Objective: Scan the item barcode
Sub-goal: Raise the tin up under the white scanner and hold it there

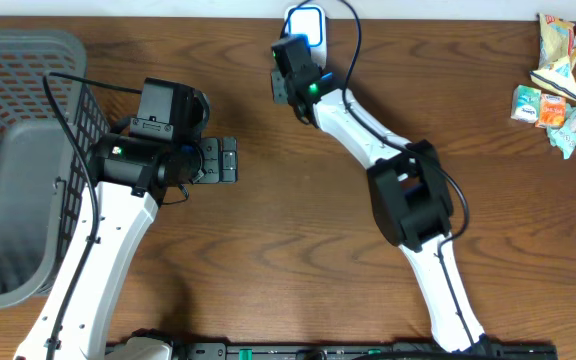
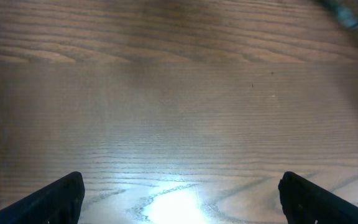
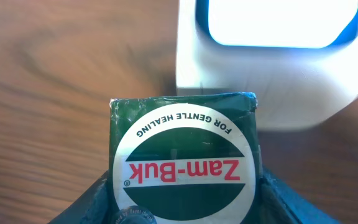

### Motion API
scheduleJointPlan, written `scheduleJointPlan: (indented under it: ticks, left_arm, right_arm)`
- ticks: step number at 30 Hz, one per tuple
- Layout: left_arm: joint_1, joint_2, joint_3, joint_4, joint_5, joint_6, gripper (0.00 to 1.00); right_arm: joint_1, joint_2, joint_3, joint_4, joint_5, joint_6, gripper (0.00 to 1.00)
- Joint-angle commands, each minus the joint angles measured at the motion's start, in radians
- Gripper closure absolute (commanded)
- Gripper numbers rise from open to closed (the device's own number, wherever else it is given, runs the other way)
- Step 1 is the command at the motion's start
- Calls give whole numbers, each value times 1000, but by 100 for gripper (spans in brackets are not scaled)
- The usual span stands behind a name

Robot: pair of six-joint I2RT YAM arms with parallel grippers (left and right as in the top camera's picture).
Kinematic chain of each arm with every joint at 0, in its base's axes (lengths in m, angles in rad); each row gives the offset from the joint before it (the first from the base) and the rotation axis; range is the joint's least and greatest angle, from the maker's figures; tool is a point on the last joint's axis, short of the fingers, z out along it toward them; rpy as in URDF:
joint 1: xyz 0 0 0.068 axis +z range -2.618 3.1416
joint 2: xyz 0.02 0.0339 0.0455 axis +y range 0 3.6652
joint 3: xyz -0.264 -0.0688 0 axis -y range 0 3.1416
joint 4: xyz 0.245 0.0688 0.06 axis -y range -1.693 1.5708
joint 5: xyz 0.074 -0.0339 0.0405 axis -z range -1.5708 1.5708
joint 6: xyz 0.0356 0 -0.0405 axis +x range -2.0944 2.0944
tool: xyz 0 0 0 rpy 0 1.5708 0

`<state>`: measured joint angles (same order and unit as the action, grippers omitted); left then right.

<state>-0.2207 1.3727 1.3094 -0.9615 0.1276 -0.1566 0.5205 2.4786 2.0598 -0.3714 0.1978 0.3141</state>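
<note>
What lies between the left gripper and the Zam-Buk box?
Only bare table, seen overhead, separates the left gripper from the Zam-Buk box in the right gripper.

The Zam-Buk box [image 3: 182,162] is dark green, with a white disc carrying red brand lettering and a small dark slogan curved along its rim. The barcode scanner [image 3: 260,87] has a white body and a blue-framed, bright white window. The table [image 1: 268,270] is brown with wood grain; the basket [image 1: 18,42] is grey mesh; the snack packets [image 1: 552,105] are yellow, green, orange and teal.
</note>
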Motion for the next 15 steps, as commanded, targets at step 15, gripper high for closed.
scheduleJointPlan:
  ticks: [15]
  left_arm:
    - [1,-7,11,0,-5,6,3]
  right_arm:
    - [-102,-118,14,336,54,-68,58]
